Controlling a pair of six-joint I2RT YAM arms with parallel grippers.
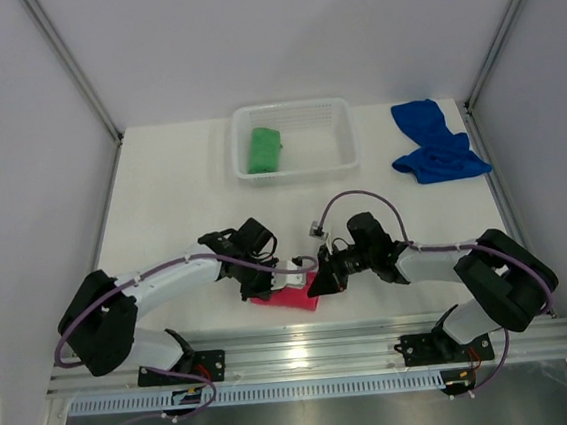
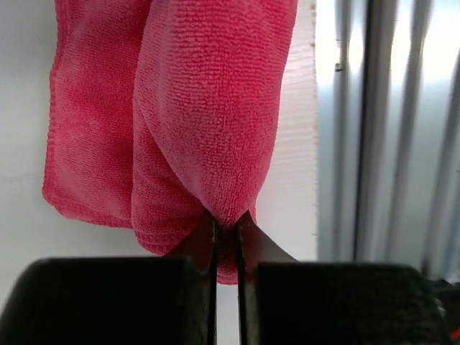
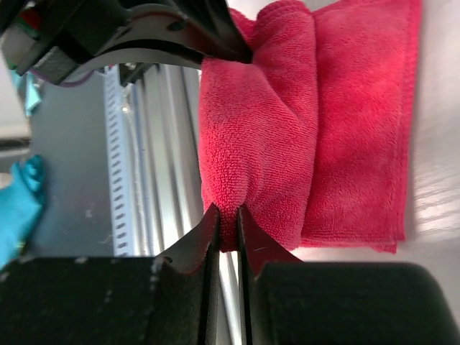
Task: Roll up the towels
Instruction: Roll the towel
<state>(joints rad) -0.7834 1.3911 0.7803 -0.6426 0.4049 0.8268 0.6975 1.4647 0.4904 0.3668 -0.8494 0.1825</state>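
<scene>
Presently both arms work on the pink-red towel (image 1: 290,300), which lies at the middle of the table's (image 1: 163,214) near edge, just beside the aluminium rail (image 1: 307,354). The left end effector (image 2: 226,224) is pressed together on one end of a raised fold of this towel, and the right end effector (image 3: 228,215) pinches the opposite end of the same fold. Gripping both ends lets the fold travel evenly over the flat layer beneath, so the roll should form straight and not skewed. The roll appears well along, since only a short part of the cloth lies flat. The green towel (image 1: 263,149), a compact bundle, sits in the left part of the white slotted basket (image 1: 300,171) at the far edge, presumably as finished work. The royal blue towel (image 1: 436,143) lies crumpled near the far right corner, not yet rolled.
</scene>
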